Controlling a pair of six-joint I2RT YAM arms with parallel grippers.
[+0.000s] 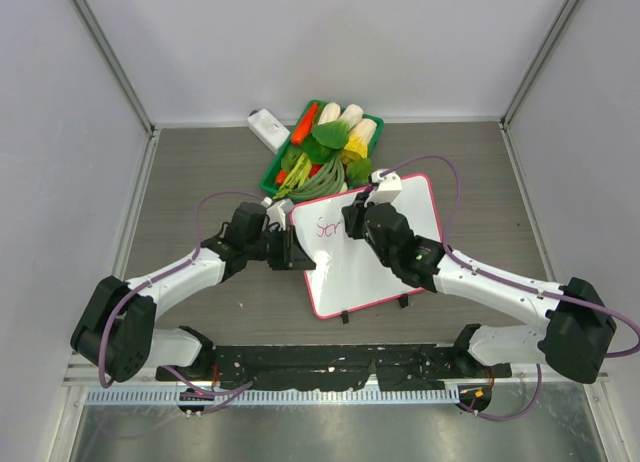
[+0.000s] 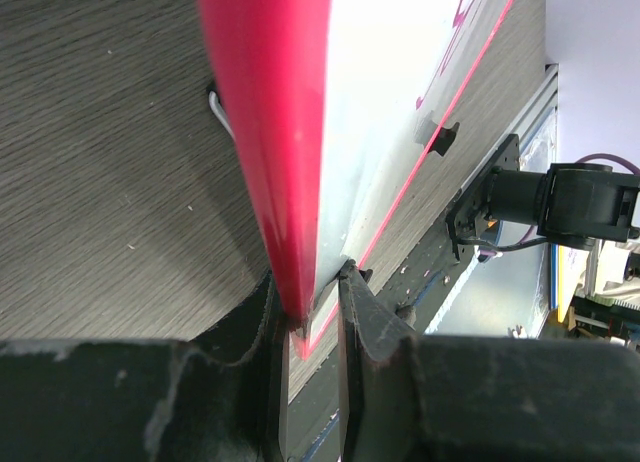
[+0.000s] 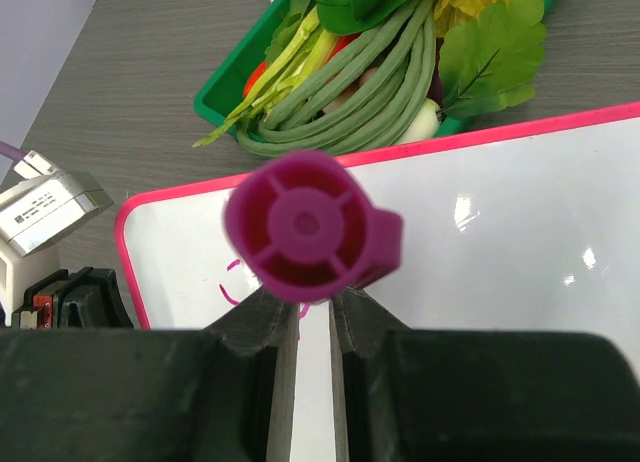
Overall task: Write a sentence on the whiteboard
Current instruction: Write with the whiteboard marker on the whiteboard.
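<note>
The whiteboard (image 1: 370, 252), white with a pink-red rim, lies in the middle of the table. A few magenta letters (image 1: 328, 227) of the sentence show near its upper left corner. My left gripper (image 1: 297, 250) is shut on the board's left edge; in the left wrist view the pink rim (image 2: 280, 182) runs between the jaws of the left gripper (image 2: 312, 322). My right gripper (image 1: 352, 220) is shut on a magenta marker (image 3: 305, 227), held upright over the board (image 3: 500, 262) with its back end facing the camera. Magenta strokes (image 3: 230, 282) show beside it.
A green basket (image 1: 318, 152) of vegetables stands just behind the board, its beans and leaves close to the board's far rim (image 3: 350, 102). A small white block (image 1: 268, 129) lies left of the basket. The white piece at the board's top edge is part of my right gripper.
</note>
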